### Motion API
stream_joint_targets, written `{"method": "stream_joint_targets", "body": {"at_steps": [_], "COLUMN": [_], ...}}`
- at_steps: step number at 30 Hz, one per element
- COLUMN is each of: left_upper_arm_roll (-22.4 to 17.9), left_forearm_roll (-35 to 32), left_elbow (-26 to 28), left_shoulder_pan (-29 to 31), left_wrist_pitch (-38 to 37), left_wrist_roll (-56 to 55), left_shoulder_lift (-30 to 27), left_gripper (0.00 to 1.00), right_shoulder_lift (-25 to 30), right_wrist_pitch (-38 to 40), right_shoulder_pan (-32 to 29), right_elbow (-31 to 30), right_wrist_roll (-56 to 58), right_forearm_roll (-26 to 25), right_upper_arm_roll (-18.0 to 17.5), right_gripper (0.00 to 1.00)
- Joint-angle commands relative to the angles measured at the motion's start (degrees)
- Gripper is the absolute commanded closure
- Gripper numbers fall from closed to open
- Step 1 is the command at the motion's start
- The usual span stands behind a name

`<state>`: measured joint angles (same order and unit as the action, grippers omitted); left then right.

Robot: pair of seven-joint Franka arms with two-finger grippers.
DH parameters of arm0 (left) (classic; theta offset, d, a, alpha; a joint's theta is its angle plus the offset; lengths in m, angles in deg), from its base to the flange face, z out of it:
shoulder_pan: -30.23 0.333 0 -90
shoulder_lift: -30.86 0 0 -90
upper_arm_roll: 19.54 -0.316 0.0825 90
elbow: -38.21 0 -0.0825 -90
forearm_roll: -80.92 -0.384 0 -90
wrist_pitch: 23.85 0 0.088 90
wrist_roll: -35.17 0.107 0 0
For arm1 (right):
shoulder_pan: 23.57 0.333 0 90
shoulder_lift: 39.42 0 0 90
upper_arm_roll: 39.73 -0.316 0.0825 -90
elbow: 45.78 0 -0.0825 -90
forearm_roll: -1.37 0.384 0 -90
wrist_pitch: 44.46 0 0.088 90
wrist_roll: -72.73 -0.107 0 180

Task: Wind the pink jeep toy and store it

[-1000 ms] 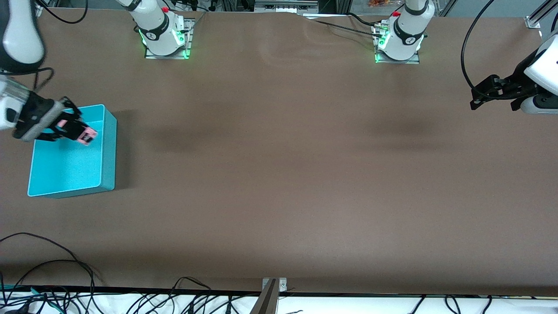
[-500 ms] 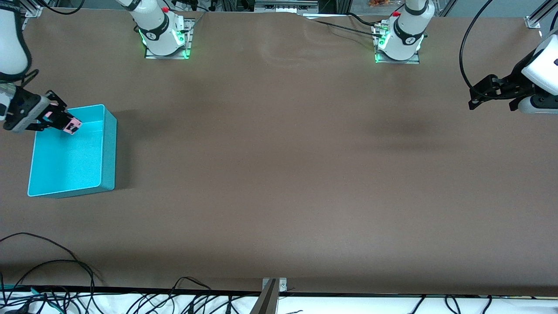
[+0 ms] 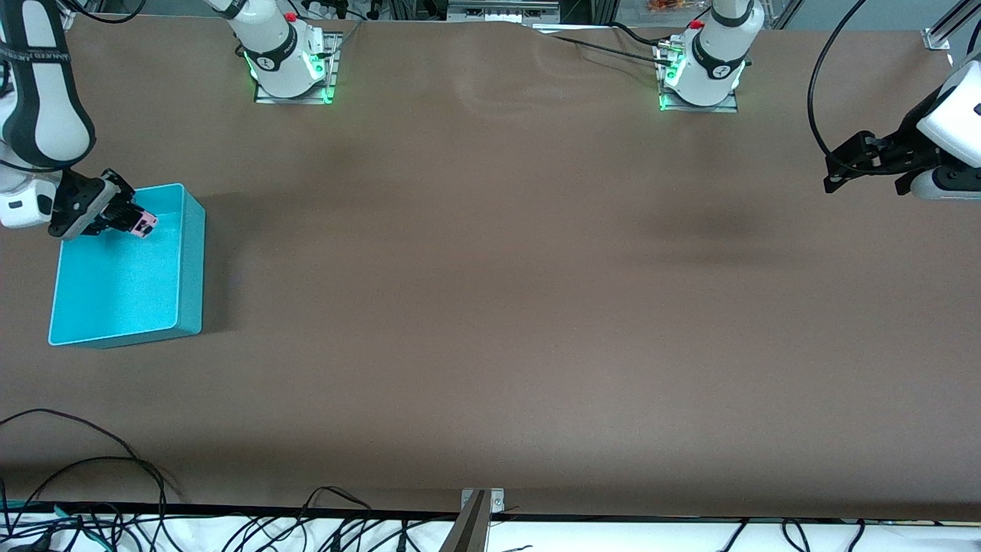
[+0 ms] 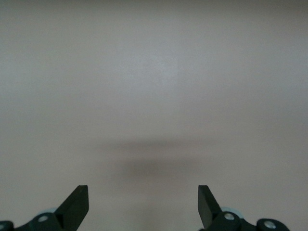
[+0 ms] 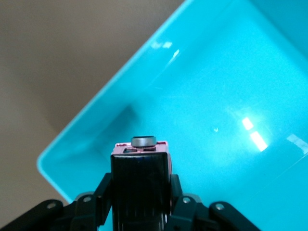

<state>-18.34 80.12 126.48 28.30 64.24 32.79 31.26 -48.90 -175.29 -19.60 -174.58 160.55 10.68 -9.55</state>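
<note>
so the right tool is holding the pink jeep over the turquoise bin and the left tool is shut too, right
Not quite: the left tool is open, its fingers standing wide apart in the left wrist view. The rest holds: the right tool grips the pink jeep over the turquoise bin.

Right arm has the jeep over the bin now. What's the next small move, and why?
Probably lower a little and open. The right gripper is shut on the pink jeep toy over the turquoise bin, near its corner. The left gripper waits open, away.
</note>
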Motion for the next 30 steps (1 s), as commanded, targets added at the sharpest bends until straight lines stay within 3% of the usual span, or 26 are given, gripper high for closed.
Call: {"method": "stream_joint_targets", "body": {"at_steps": [1, 11, 30], "left_upper_arm_roll": [-0.06, -0.06, -0.06], "left_forearm_roll": [-0.17, -0.17, -0.17], "left_elbow": [-2.14, -2.14, -2.14], "left_shoulder_pan": [-0.35, -0.35, -0.35], "left_wrist_pitch": [-0.82, -0.82, -0.82], "left_wrist_roll": [-0.61, -0.61, -0.61], "left_shoulder_lift": [1.00, 1.00, 1.00], "left_gripper": [0.00, 0.00, 0.00], "right_shoulder_lift": [-2.64, -7.12, -10.55], "right_wrist_pitch": [-2.84, -4.69, -4.51], "right_shoulder_pan": [-0.54, -0.36, 0.08], "right_elbow": [-0.05, 0.21, 3.46], "right_wrist_roll": [1.47, 2.44, 10.09], "right_forearm_roll": [0.28, 7.13, 7.92], "right_upper_arm_roll": [0.06, -0.38, -2.66], "right_gripper": [0.74, 0.74, 0.74]}}
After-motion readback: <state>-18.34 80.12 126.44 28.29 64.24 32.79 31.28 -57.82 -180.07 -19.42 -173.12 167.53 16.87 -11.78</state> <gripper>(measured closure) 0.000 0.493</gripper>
